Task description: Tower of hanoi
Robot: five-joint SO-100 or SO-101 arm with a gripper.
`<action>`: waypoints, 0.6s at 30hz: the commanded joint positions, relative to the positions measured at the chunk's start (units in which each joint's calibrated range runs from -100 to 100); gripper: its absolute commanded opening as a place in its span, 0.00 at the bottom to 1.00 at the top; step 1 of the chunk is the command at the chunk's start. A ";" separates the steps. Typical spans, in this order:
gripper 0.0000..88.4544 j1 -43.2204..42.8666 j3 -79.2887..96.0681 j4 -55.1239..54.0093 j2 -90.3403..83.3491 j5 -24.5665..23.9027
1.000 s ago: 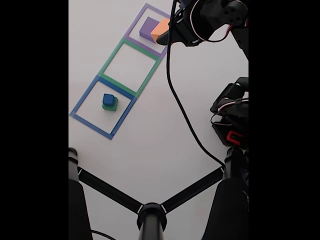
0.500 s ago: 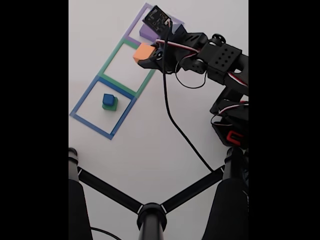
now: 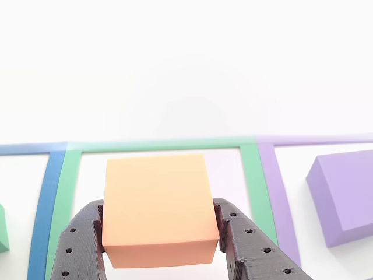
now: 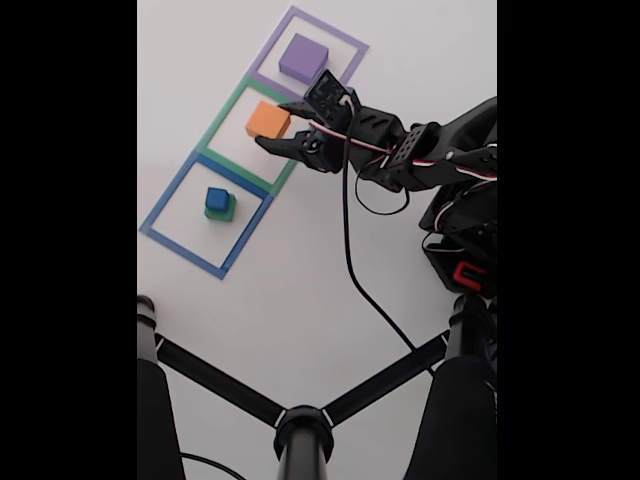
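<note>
Tower of hanoi split three ways around green outline: purple block alone just beyond it; orange block inside it, gripper fingers pinching its sides, likely setting down; blue block atop green block on other side, freeing orange

On the white worktop three flat square outlines lie in one diagonal row, touching: the green outline is directly under the pincer, the purple outline beyond it, the blue outline on its other side. A black tripod stands well apart from the pincer.
</note>
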 commanded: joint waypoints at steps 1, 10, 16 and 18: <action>0.07 0.25 -0.91 -12.36 8.67 0.00; 0.08 -0.44 -3.73 -23.77 21.41 0.00; 0.08 -0.21 -7.28 -30.08 29.42 0.00; 0.08 0.02 -8.55 -31.38 31.66 0.00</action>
